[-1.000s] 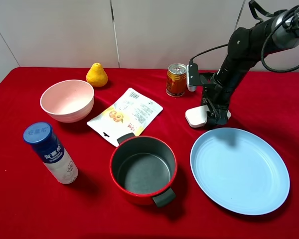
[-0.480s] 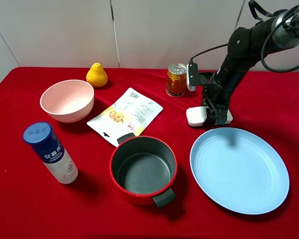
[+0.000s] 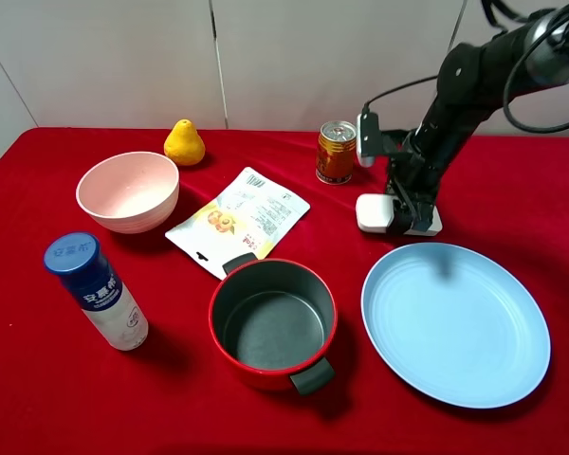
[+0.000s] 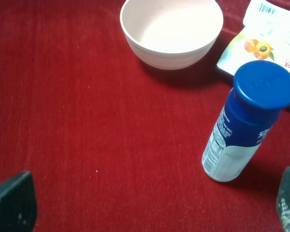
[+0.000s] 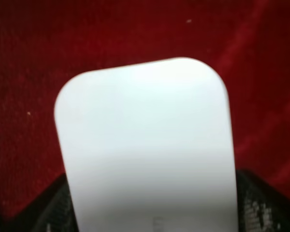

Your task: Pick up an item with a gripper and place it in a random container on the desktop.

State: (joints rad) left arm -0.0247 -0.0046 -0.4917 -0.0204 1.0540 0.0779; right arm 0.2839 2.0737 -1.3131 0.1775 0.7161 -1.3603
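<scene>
Right pincer is clamped across the white bar, just beyond the far rim of the light blue plate on the red desk.

Left wrist view: left pincer is spread wide and empty.

Right wrist view: the bar is smooth, flat and round-cornered, between dark fingers.

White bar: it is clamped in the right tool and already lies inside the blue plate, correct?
No. The white bar is clamped in the right tool, but it is outside the blue plate, over the red cloth between the plate's rim and the can. The exterior high view shows this.
</scene>
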